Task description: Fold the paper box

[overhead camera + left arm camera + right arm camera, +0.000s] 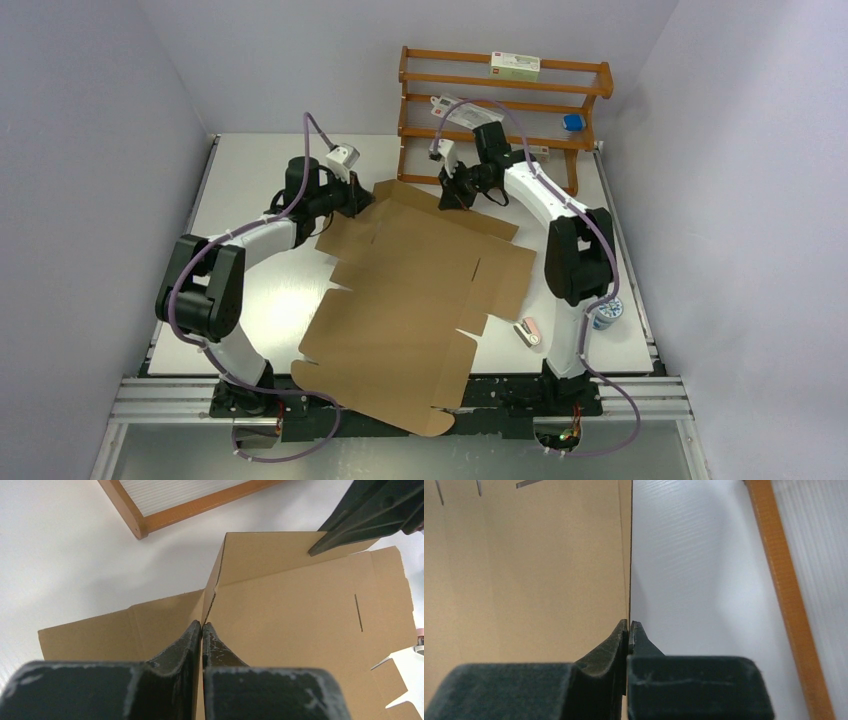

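The paper box is a flat brown die-cut cardboard sheet with flaps and slits, lying across the middle of the table and hanging over the near edge. My left gripper sits at the sheet's far left corner. In the left wrist view it is shut on the edge of a raised flap. My right gripper is at the far edge. In the right wrist view it is shut on the thin edge of the paper box.
An orange wooden rack stands at the back with a white-green carton on top and a blue object on a shelf. A small pink-white item and a cup lie near the right arm's base.
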`<state>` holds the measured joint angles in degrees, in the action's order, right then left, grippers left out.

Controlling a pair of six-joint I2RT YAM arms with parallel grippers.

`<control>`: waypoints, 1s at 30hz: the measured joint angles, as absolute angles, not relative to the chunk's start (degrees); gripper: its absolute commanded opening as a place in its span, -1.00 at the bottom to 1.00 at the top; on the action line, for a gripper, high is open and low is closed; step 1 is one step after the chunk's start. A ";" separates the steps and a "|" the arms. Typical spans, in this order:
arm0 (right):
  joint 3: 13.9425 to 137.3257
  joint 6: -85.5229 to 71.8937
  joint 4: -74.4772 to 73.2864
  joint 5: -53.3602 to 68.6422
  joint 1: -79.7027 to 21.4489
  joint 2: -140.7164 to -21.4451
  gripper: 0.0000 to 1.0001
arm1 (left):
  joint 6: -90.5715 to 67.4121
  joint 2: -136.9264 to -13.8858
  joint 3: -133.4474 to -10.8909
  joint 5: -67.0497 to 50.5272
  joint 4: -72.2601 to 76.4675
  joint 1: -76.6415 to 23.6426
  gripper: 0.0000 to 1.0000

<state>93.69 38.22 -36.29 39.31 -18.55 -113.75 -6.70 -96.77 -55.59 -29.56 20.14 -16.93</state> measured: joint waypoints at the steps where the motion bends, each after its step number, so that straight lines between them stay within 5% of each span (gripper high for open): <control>1: 92.84 38.74 -35.90 37.85 -19.09 -112.55 -1.00 | -6.76 -96.77 -55.42 -29.56 20.58 -16.97 -0.80; 6: 87.26 40.86 -32.34 28.75 -22.79 -106.76 -1.00 | -6.98 -96.75 -53.01 -29.21 22.81 -17.04 -0.76; 23: 83.18 47.22 -27.11 17.08 -27.24 -102.89 -1.00 | -16.73 -85.23 -41.82 -15.51 20.38 -17.41 0.52; 30: 82.48 48.25 -25.96 17.10 -27.24 -102.89 -1.00 | -22.48 -81.69 -35.99 -10.48 16.05 -17.39 0.63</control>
